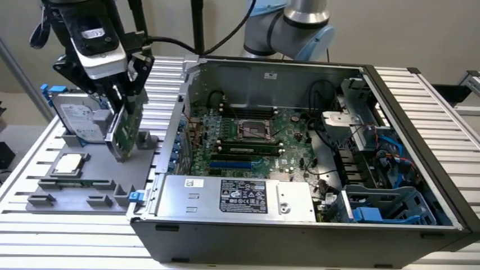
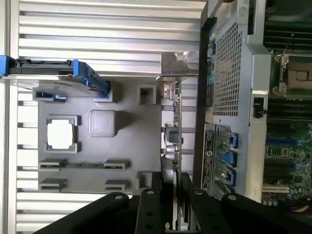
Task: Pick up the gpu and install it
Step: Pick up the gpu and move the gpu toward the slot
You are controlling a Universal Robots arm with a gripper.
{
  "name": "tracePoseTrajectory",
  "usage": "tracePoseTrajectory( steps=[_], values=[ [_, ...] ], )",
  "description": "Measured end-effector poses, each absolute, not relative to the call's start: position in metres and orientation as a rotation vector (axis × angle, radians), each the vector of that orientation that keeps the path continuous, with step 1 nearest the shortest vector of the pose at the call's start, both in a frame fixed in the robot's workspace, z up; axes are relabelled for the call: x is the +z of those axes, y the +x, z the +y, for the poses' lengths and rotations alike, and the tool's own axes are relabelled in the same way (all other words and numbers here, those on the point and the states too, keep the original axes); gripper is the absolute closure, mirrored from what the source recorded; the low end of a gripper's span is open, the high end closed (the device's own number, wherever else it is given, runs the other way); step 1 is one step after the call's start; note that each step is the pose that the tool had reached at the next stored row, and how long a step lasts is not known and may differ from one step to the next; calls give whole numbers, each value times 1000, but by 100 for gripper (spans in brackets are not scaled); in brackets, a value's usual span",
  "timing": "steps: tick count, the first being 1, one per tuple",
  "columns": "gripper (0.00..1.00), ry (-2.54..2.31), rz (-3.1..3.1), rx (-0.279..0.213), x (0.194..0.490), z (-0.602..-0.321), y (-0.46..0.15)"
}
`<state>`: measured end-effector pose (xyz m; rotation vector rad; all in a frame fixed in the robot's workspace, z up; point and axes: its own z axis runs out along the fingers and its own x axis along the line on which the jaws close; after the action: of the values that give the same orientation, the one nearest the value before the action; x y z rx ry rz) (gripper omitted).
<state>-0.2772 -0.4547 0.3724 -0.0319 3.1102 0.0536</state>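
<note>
Gpu point(image 1: 125, 128) stood on edge, gripped between the closed fingers of the hand point(image 1: 123, 100), its lower edge perhaps touching the gray tray point(image 1: 112, 181). Beside it on the tray were a hard drive point(image 1: 78, 115) and a processor point(image 1: 67, 163). The open computer case point(image 1: 420, 132) sat alongside on the counter point(image 1: 67, 239).

There's the tray point(image 1: 82, 191), just off the computer case point(image 1: 300, 236) on the exterior view's left. The gpu point(image 1: 126, 135) stands on edge at the tray's side nearest the case, with the gripper point(image 1: 123, 104) clamped on top. The hard drive point(image 1: 78, 115) is upright just beyond it, and the processor chip point(image 1: 67, 163) lies flat farther out.
</note>
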Motion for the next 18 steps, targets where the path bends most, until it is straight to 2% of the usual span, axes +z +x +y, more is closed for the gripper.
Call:
tracePoseTrajectory(
  steps=[15,18],
  values=[
    [100,-31,3131,54,440,-459,-209],
    [100,-31,3135,55,446,-459,-195]
  ],
)
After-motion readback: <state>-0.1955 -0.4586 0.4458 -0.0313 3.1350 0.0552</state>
